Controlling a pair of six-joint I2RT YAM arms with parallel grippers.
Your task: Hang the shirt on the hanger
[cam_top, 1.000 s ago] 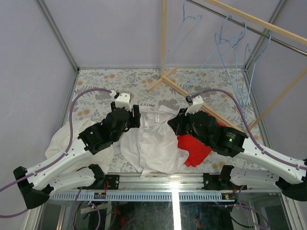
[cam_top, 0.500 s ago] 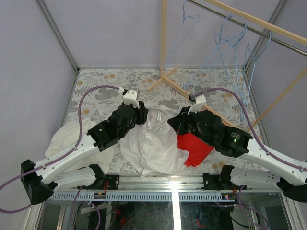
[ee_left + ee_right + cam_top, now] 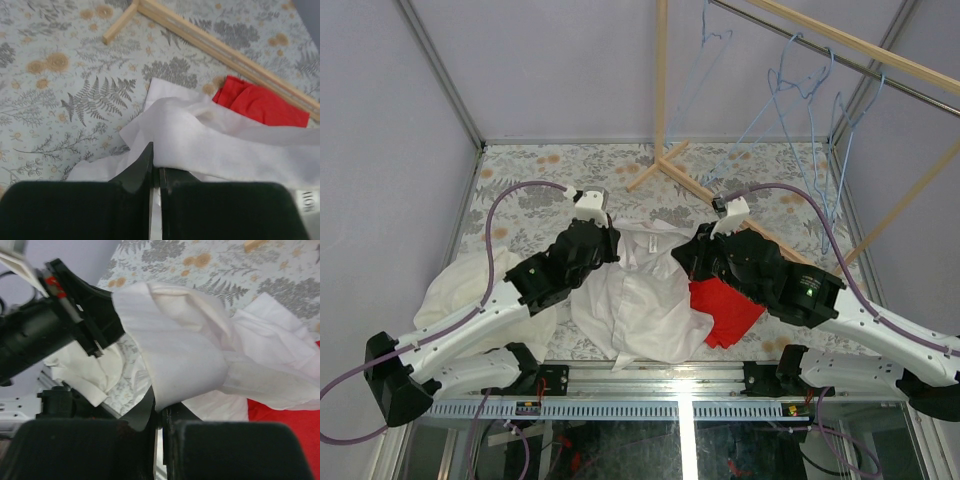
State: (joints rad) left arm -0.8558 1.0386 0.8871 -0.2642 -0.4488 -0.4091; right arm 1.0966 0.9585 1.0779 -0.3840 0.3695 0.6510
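From above, the large white thin-fabric collared shirt (image 3: 640, 295) lies crumpled on the floral-patterned table (image 3: 520, 185), near the front edge, between the two arms. The left gripper (image 3: 611, 244) meets its upper left edge and the right gripper (image 3: 684, 258) its upper right edge. A red cloth (image 3: 728, 308) lies against the shirt's right side, and a creamy off-white garment (image 3: 455, 285) is heaped to the left. Light blue wire hangers (image 3: 808, 85) hang from the rail at far right, well apart from the shirt, above a pale wooden rack base (image 3: 665, 165).

The left wrist view shows the left pincer closed, pinching a fold of the shirt; the red cloth lies beyond it.

The right wrist view shows the right pincer clamped on a raised bunch of the shirt.
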